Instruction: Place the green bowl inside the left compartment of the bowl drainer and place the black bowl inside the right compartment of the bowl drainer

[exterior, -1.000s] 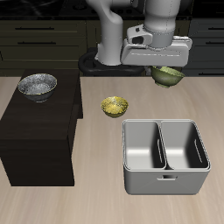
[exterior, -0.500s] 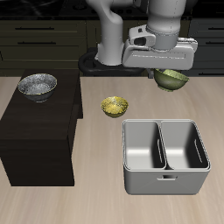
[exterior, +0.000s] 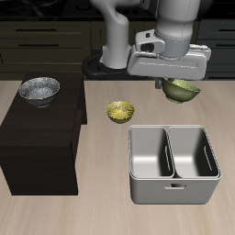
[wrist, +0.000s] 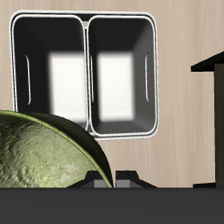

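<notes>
The green bowl (exterior: 181,89) hangs clenched in my pincer (exterior: 176,81), raised above the table just behind the bowl drainer (exterior: 173,188), whose two wells are empty. The black bowl (exterior: 39,89) sits far off on the dark cabinet (exterior: 37,147), untouched; both placements remain.

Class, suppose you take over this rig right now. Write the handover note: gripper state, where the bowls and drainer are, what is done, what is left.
Gripper: shut on the green bowl, held in the air behind the bowl drainer.
Black bowl: on the dark cabinet, untouched.
Yellow bowl: on the table, not part of the job.
Done: green bowl picked up. Both drainer wells are empty.
Left: set the green bowl in the left compartment, then the black bowl in the right.
</notes>
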Available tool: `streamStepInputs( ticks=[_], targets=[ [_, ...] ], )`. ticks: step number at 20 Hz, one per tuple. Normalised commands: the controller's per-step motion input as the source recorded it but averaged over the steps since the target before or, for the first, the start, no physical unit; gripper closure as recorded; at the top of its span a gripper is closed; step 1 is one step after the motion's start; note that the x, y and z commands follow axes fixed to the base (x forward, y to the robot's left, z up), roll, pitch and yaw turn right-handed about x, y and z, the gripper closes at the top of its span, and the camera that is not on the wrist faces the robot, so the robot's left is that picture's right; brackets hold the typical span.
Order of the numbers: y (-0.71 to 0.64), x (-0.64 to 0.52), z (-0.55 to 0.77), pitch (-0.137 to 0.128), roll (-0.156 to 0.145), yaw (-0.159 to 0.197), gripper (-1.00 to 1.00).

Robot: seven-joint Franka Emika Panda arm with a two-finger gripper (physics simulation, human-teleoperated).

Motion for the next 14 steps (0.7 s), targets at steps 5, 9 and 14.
streamStepInputs(
  ticks=[5,9,14],
  targets=[
    [0.06,0.19,-0.02,0.013,-0.013,-0.004,1.00],
    [0.11,0.23,-0.05,0.029,0.001,-0.014,1.00],
    [0.00,0.15,-0.03,0.023,-0.005,-0.008,1.00]
  ],
)
